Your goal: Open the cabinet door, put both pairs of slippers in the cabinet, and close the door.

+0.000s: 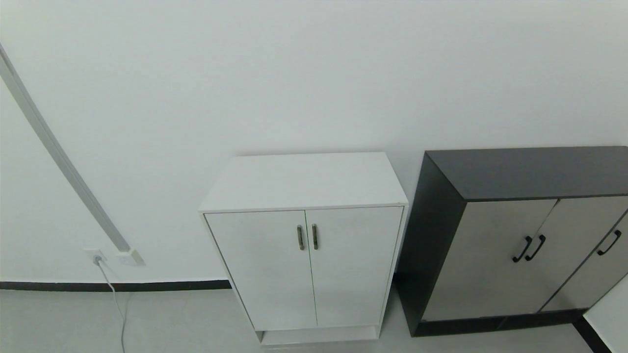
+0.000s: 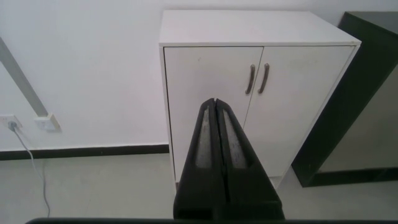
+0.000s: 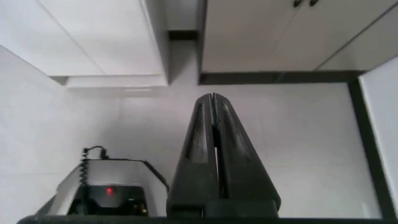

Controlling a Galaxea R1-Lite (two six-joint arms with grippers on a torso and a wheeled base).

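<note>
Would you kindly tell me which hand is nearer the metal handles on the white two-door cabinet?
Probably the left. The left hand is up facing the metal handles; the right hand is low, pointing at the grey floor before the white cabinet's base.

Ahead of me a white two-door cabinet (image 1: pixel 304 196) stands upright on the floor (image 1: pixel 171 323) against the wall (image 1: pixel 294 73). Both doors (image 1: pixel 265 264) are shut, two dark vertical handles (image 1: pixel 300 238) side by side at their seam.
</note>
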